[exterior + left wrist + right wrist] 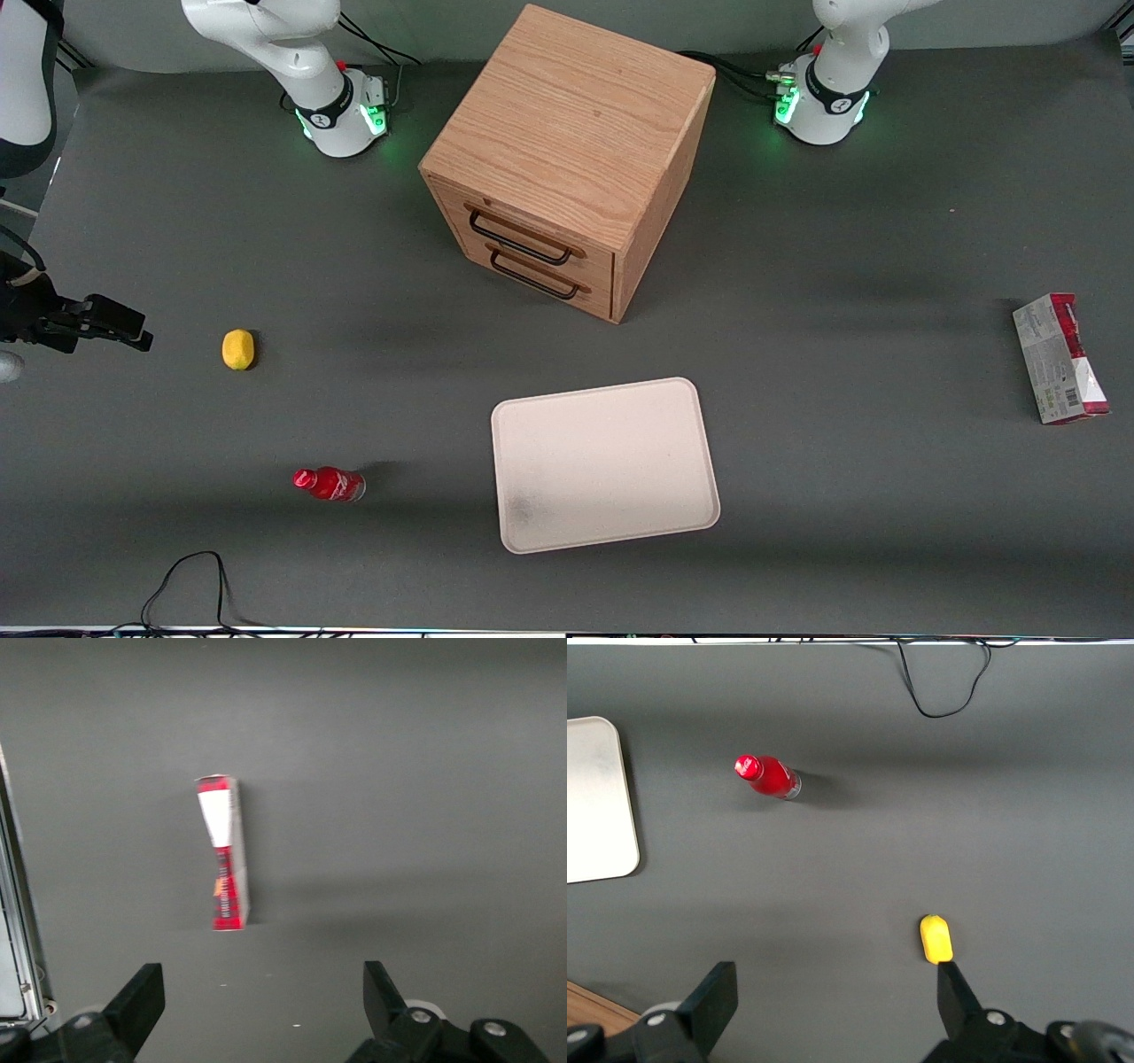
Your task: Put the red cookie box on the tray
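Dark grey table point(797, 399) | red cookie box point(226, 853): slim, red-sided, white-grey face, lying flat | gripper point(263, 1001) above: jaws spread

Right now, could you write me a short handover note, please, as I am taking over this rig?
Gripper: the left arm's, open and empty, above the table with the red cookie box in sight below it, not touching it.
Red cookie box: lying on the table toward the working arm's end, well apart from the tray.
Tray: bare, in front of the wooden drawer cabinet, nearer the front camera.
Done: nothing grasped yet.
Left: lower onto the box, grip it, carry it over, set it on the tray.
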Robot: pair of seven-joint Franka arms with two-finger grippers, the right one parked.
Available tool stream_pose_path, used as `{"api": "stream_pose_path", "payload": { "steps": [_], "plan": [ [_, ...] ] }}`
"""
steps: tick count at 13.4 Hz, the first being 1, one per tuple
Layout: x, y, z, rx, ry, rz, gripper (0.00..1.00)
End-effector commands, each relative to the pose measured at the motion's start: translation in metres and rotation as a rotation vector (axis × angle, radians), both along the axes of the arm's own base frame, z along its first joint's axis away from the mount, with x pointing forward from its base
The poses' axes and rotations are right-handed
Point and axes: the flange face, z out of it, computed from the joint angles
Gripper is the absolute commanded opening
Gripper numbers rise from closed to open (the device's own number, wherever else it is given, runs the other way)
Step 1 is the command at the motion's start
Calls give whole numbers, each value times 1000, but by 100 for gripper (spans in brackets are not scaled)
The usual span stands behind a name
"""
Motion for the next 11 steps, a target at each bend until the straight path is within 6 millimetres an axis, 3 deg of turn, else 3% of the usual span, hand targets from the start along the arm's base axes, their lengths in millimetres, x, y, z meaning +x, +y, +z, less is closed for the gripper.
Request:
{"api": "stream_pose_path", "payload": {
  "steps": [1,2,5,8,11],
  "plan": [
    [5,51,-2,-1,-11,-43,100],
    [1,63,-3,-7,-14,-48,100],
    [0,74,-13,-35,-17,-10,100],
    [5,72,-17,-18,-27,49,100],
    [11,74,-39,-14,-16,47,100]
  ]
}}
